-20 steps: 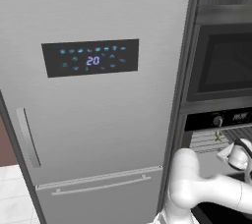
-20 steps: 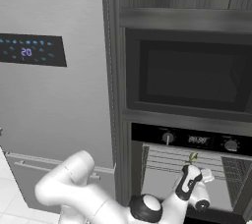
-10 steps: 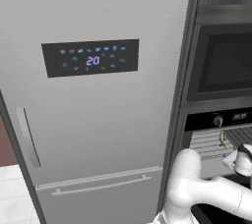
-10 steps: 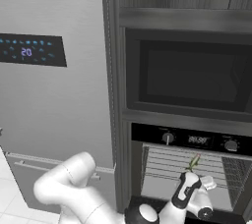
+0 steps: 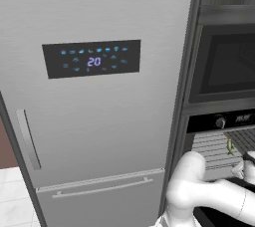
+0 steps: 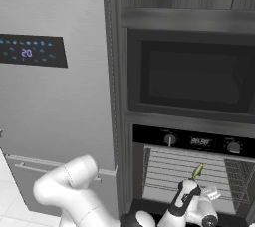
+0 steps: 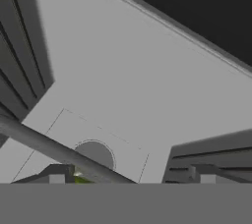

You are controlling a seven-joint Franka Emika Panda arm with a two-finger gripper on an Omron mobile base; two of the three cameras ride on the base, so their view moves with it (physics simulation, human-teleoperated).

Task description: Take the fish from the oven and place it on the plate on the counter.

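Olive fish (image 6: 197, 171) pinched in end effector (image 6: 191, 183).

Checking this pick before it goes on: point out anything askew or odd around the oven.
The fish stands nearly on end, tilted, above the claw in front of the oven's wire racks instead of lying flat. It looks pinched at its lower end. The oven is open. Nothing else stands out.
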